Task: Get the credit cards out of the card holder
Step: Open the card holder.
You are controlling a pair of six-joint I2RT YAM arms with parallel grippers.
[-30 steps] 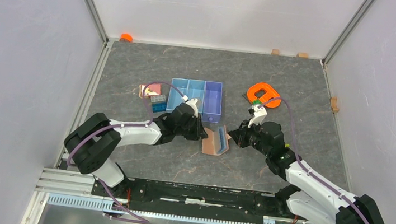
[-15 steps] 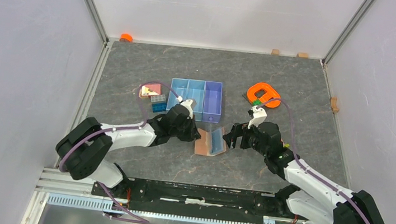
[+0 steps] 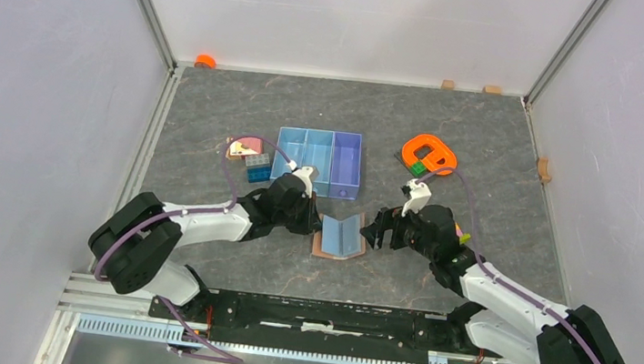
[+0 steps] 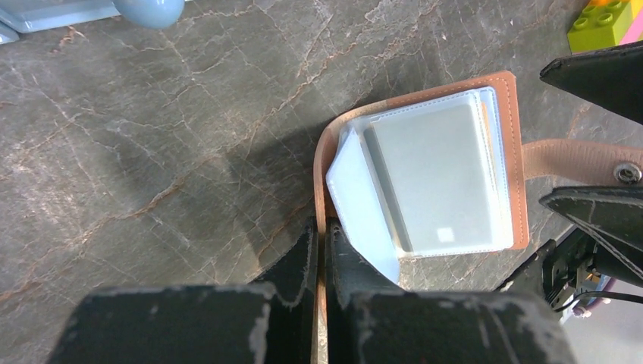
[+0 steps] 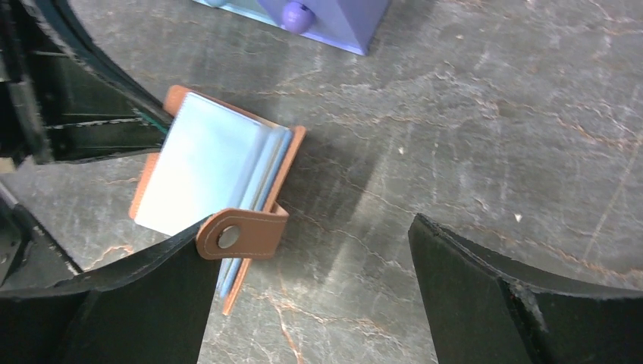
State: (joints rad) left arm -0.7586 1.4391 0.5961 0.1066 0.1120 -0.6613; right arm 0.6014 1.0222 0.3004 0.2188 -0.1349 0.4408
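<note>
Currently your left gripper (image 4: 319, 246) pinches the card holder (image 4: 436, 182) by one flap; your right gripper (image 5: 309, 231) gapes wide just beside it.

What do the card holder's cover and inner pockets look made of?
The card holder cover looks like matte tan leather or faux leather: stitched edges, metal-looking snap. The inner pockets look like translucent, glossy blue-grey plastic, possibly vinyl.

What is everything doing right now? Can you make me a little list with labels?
card holder: open, blue pockets showing
left fingers: shut on the card holder's edge
right fingers: wide open, one beside the tab
credit cards: none lying out in view
blue tray: behind the card holder
</note>
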